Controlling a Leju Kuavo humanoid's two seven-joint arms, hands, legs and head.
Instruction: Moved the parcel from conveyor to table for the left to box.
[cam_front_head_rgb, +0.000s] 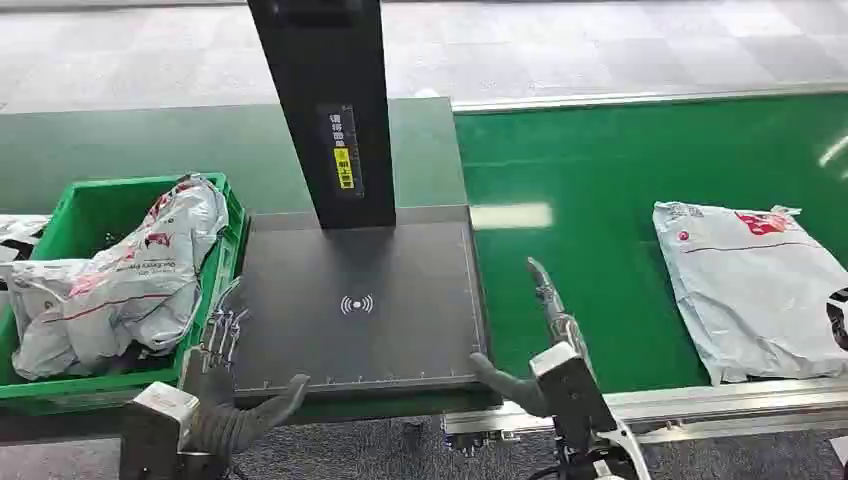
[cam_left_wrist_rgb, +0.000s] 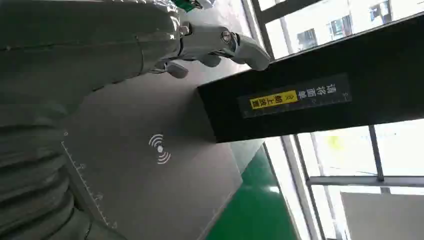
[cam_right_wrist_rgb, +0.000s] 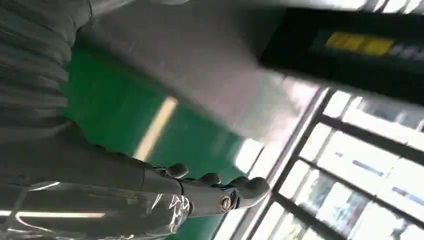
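Note:
A grey parcel bag (cam_front_head_rgb: 752, 288) with red markings lies flat on the green conveyor belt (cam_front_head_rgb: 600, 180) at the right. My right hand (cam_front_head_rgb: 550, 330) hovers open over the belt's near edge, well left of the parcel, fingers stretched forward and thumb out; its fingers (cam_right_wrist_rgb: 220, 192) hold nothing. My left hand (cam_front_head_rgb: 225, 345) is open at the dark scanner table's (cam_front_head_rgb: 400, 260) near left corner, fingers (cam_left_wrist_rgb: 220, 47) extended and empty. A green crate (cam_front_head_rgb: 100, 215) at the left holds another grey parcel (cam_front_head_rgb: 130, 280).
A black scanner post (cam_front_head_rgb: 325, 110) rises from the back of the table, with a yellow label (cam_left_wrist_rgb: 274, 100). A metal rail (cam_front_head_rgb: 720, 400) runs along the conveyor's near edge. Grey floor lies beyond the belt.

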